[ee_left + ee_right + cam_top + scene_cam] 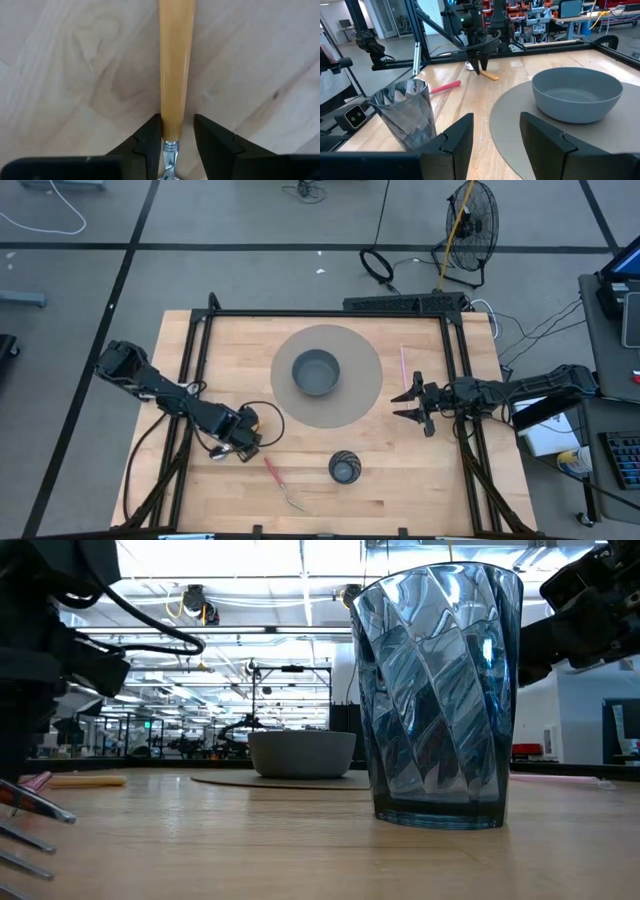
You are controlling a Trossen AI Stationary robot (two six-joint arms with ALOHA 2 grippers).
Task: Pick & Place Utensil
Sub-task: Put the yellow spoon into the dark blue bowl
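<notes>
No legible txt, labels or nos. anywhere

A robotics lab or industrial workshop: the wooden table (330, 490) sits in a black metal frame (330, 313) on a grey concrete floor (250, 220). Behind the table stand a floor fan (470, 220) and loose cables (380, 265); beyond it, rows of ceiling lights (250, 580) and equipment racks (530, 15).

Two dark, jointed arms are seen, each built of chunky black segments and ending in a two-finger gripper. Black cables are looped beside the left gripper (243, 442), whose fingers (148, 145) are matte black wedges with stepped inner edges. The right gripper (413, 405) is fitted with pointed black fingers (456, 138) of the same angular, moulded form.
</notes>
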